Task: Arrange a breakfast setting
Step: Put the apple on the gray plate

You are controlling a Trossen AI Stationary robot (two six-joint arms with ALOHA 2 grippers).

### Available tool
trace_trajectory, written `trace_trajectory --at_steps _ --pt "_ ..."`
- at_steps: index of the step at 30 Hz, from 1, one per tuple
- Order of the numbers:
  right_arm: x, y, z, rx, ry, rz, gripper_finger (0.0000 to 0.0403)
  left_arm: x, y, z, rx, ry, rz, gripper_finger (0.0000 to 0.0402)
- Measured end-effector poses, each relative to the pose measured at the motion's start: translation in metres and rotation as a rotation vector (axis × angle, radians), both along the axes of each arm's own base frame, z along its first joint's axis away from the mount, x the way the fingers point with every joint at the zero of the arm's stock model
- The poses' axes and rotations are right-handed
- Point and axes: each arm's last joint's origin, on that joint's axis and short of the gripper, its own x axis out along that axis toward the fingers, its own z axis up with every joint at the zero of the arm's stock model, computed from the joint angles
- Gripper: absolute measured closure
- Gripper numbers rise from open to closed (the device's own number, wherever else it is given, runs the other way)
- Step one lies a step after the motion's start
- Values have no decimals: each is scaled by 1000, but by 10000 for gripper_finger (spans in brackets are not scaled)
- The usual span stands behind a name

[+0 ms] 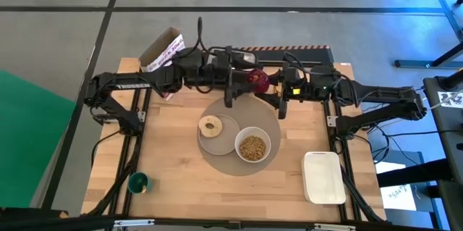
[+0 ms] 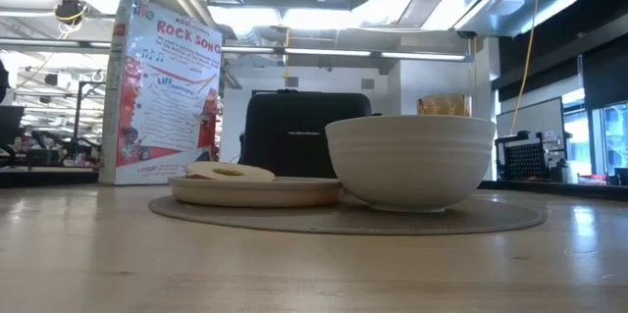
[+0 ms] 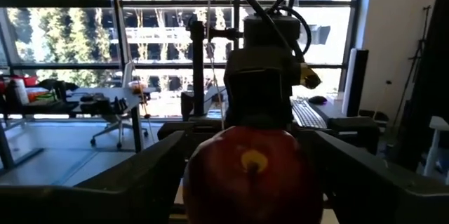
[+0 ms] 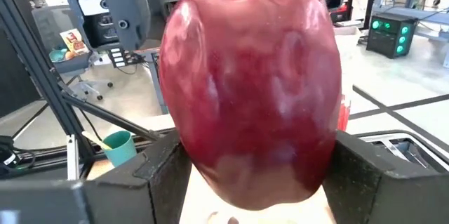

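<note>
A red apple [image 1: 258, 79] is up in the air over the table's far middle, between my two grippers. My left gripper [image 3: 249, 182] comes at it from the table's left and my right gripper [image 4: 256, 182] from the right. Only my right gripper is shut on the apple; my left is still open around it. A grey mat [image 1: 269, 119] lies at the table's middle. On it are a small plate [image 1: 226, 143] with ring-shaped bread [image 1: 210, 124] and a white bowl [image 1: 253, 146] of cereal. No spoon shows. My left gripper has the apple's two sides [image 3: 200, 161] between its fingers [image 3: 140, 175], coming level from the table's left. The stem end and the yellow hollow around the stem face its camera. The apple is clear of the table. My right gripper has the apple's opposite sides [image 4: 189, 147] between its fingers [image 4: 151, 175], coming level from the table's right. The apple fills the gap between them and is clear of the table.
A white tray [image 1: 323, 177] lies at the near right. A small green cup [image 1: 138, 182] stands at the near left. A printed box [image 1: 163, 50] and a dark appliance [image 1: 296, 53] stand along the far edge.
</note>
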Motion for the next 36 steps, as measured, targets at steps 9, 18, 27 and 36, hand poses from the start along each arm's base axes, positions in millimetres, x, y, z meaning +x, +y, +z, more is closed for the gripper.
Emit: trace_trajectory --at_steps 9,18,27,36 --pt "0 -1 0 -8 0 -26 153 1 3 -5 -12 39 -15 76" --pt "0 -1 0 -11 -4 -34 153 2 8 -9 -39 61 -13 33" --pt "5 -1 -4 -15 17 -41 153 2 10 -10 -39 73 -9 66" --pt "5 -2 -5 -18 23 -48 150 1 14 -12 -39 100 -16 114"
